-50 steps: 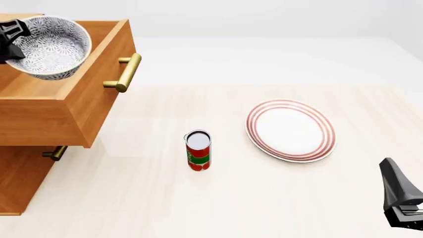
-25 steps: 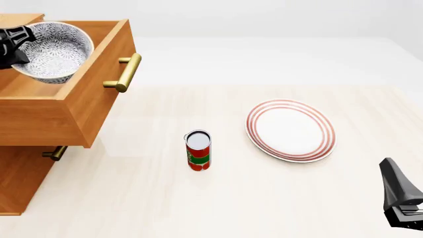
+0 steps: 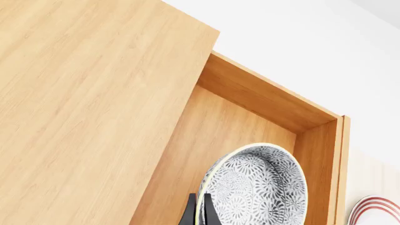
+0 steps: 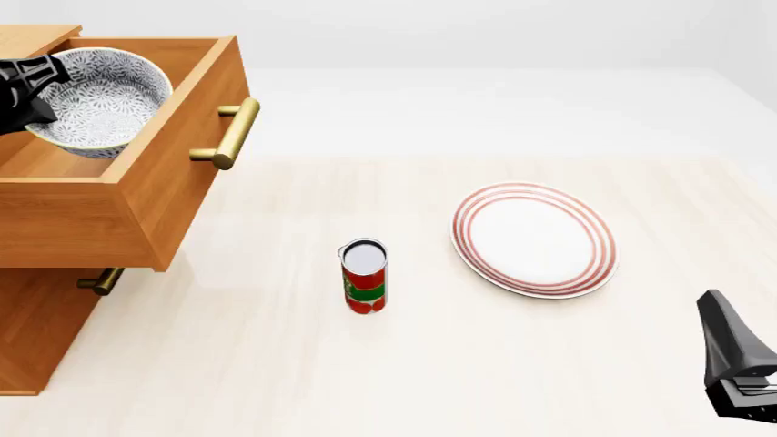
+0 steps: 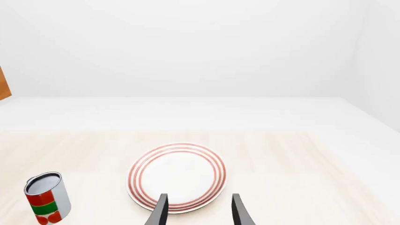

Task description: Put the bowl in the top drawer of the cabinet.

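Note:
The bowl point(image 4: 104, 98), white with a dense blue-grey floral pattern, hangs tilted inside the pulled-out top drawer point(image 4: 170, 173) of the wooden cabinet point(image 4: 36, 337). My left gripper point(image 4: 35, 86) is shut on the bowl's near rim. In the left wrist view its two black fingers point(image 3: 189, 213) pinch the rim of the bowl point(image 3: 262, 187) above the drawer's floor point(image 3: 212, 136). Whether the bowl touches the floor is not clear. My right gripper point(image 4: 734, 369) hovers at the near right corner, open and holding nothing, with its fingertips point(image 5: 160, 211) apart.
A red and green can point(image 4: 364, 276) stands upright mid-table. A flat white plate with red rings point(image 4: 534, 238) lies to its right, in front of the right gripper. The drawer's brass bar handle point(image 4: 231, 132) juts out; the lower drawer's small handle point(image 4: 104, 280) shows beneath.
The left gripper has lowered the bowl deeper into the top drawer, still holding its rim. The right arm has not moved.

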Tool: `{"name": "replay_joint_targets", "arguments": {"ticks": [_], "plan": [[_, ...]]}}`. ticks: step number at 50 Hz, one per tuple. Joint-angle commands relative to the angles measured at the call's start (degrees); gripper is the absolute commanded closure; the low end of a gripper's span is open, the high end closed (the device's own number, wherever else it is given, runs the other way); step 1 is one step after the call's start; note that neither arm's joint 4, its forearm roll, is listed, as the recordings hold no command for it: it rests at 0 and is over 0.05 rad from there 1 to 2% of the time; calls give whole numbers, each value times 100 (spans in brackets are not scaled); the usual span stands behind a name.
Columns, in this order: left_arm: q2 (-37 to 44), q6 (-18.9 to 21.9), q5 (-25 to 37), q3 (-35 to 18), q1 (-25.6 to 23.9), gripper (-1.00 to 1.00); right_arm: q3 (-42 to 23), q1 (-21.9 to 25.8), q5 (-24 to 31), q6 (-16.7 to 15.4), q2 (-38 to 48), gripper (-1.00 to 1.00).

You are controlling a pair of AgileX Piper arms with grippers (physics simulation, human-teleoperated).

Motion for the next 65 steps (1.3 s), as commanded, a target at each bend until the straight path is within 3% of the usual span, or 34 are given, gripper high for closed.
{"name": "replay_joint_targets", "arguments": {"ticks": [1,33,34,65], "plan": [[23,27,-44,-1,10,100,0,1,0,0,2,-100],[5,145,-73,-19,-38,100,0,0,0,0,0,-100],[-10,196,-90,-41,-48,-100,0,1,0,0,-1,-100],[-494,328,212,-392,-123,-100,0,0,0,0,1,-100]]}}
